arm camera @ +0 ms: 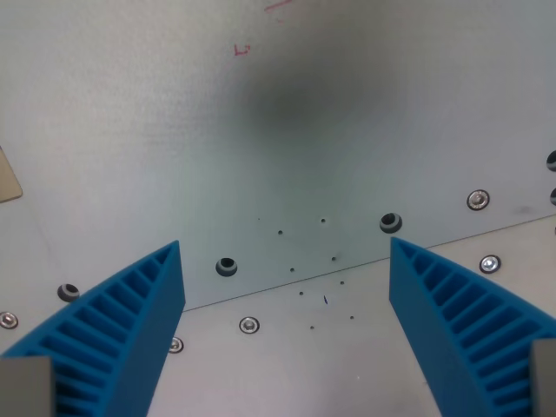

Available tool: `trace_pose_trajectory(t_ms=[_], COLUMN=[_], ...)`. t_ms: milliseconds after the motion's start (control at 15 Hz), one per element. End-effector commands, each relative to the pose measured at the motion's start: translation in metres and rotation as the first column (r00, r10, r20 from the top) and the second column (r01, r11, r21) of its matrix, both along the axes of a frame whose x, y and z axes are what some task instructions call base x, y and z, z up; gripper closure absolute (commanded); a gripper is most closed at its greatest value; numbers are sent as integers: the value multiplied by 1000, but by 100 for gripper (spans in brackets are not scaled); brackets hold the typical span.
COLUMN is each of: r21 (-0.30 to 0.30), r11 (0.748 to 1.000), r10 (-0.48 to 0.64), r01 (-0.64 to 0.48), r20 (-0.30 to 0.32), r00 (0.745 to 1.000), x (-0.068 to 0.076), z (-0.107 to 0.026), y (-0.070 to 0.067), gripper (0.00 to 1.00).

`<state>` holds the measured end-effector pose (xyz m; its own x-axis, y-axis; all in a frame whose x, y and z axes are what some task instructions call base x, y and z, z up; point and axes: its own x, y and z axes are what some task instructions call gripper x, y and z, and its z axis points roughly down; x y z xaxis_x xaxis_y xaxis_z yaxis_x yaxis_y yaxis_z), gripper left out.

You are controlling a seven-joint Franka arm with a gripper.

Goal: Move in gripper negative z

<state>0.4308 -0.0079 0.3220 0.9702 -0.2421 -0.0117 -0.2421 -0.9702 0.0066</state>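
Observation:
My gripper [285,248] is open and empty. Its two blue ribbed fingers show at the bottom of the wrist view, one at the left [122,334] and one at the right [460,321], with a wide gap between them. Below them lies a pale grey table plate [287,148] with nothing held over it. A soft dark shadow [304,109] falls on the plate above the gap.
A seam [347,265] between two plates runs across the view. Screws [249,325] and dark holes [226,266] line it. Several small holes [301,293] dot the middle. Red marks [241,49] sit near the top. A tan corner [7,178] shows at the left edge.

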Motion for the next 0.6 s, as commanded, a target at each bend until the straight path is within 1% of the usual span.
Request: trace_pose_trajectory(t_ms=[67, 600], r21=[0, 0], r11=[1000, 1000], r10=[0, 0], r01=[0, 0], r20=[5, 5], r00=[1000, 1000], x=[0, 0], z=[7, 47], y=[0, 0], gripper=[0, 0])
